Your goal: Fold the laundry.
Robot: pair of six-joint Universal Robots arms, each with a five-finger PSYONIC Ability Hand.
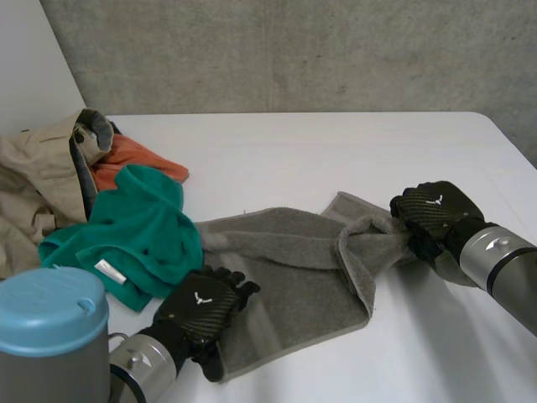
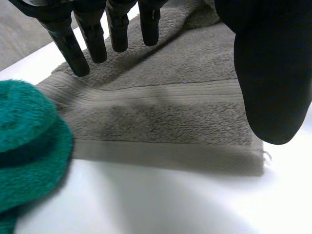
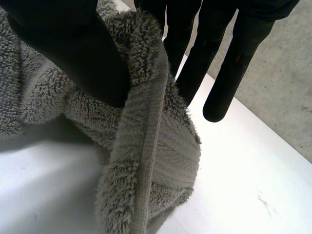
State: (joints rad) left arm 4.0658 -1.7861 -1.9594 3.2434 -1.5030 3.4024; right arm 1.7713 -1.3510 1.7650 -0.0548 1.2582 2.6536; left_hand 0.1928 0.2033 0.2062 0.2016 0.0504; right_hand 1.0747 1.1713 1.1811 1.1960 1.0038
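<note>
Pin the grey towel (image 1: pixel 285 260), rumpled on the table (image 1: pixel 336 151) beside the green towel (image 1: pixel 143 227), with the left hand (image 1: pixel 205 306), fingers straight on its near corner. Lift the bunched opposite end, pinched between thumb and fingers of the right hand (image 1: pixel 432 214), and carry it across, edges aligned.

The grey towel (image 1: pixel 289 260) is showing a shaggy looped terry pile with a flat woven band; the green towel (image 1: pixel 138 231) is looking plush, the white table (image 1: pixel 336 151) smooth and matt.
</note>
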